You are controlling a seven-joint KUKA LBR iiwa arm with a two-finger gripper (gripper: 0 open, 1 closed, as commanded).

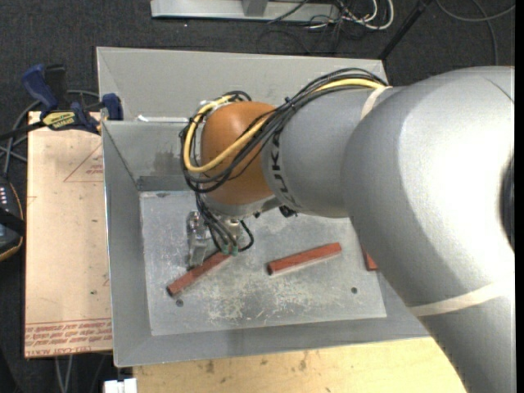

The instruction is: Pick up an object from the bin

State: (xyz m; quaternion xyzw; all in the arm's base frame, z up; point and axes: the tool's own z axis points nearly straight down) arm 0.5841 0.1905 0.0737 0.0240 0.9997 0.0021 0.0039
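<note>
The gripper [199, 248] was seen low in the grey bin [123, 219], set beneath the orange wrist cover [233, 158] and its looped cables [196, 150]. Directly under it, and running out below and to its left, a thin reddish-brown stick [185, 281] was found lying flat on the bin floor. The upper end of that stick was met by the tool's tip, or lay just beside it; contact could not be confirmed. How far the gripper was opened could not be told, and nothing could be made out as held in it.

A second reddish-brown stick [304, 259] of the same kind was seen to the gripper's right, apart from the first. Farther right again, a small red piece [370, 261] was partly hidden by the arm.

The task was judged to be at its approach stage. The tool had been brought to a candidate thing, but no grasp was shown and nothing had been raised off the floor. The closing on the stick, if not yet made, and the lift out of the bin were judged to be left.
</note>
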